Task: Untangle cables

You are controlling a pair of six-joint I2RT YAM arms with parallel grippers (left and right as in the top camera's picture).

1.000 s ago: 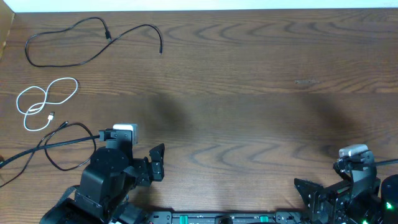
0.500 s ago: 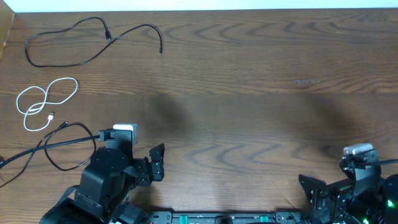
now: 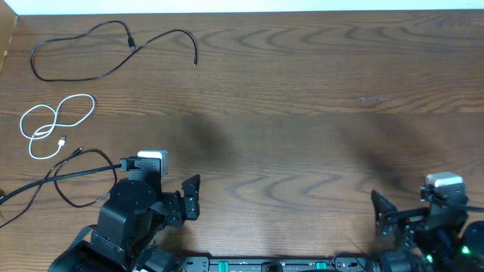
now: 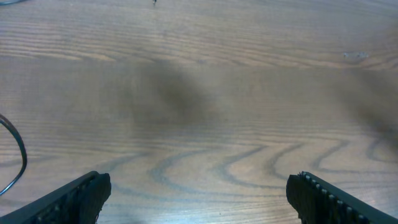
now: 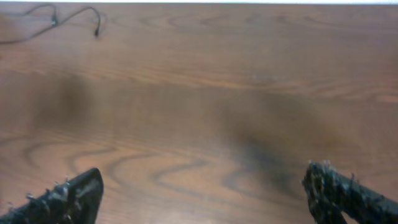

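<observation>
The cables (image 3: 83,173) lie apart on the left of the brown wooden table (image 3: 302,113). One thin black cord (image 3: 131,45) curls far back. The white cord (image 3: 43,133) makes round loops. Another black cord loops by the left gripper (image 4: 198,182). It and the right gripper (image 5: 202,174) are wide open, holding nothing.

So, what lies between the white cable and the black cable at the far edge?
Nothing: in the overhead view only bare table separates the white cable from the far black cable.
</observation>
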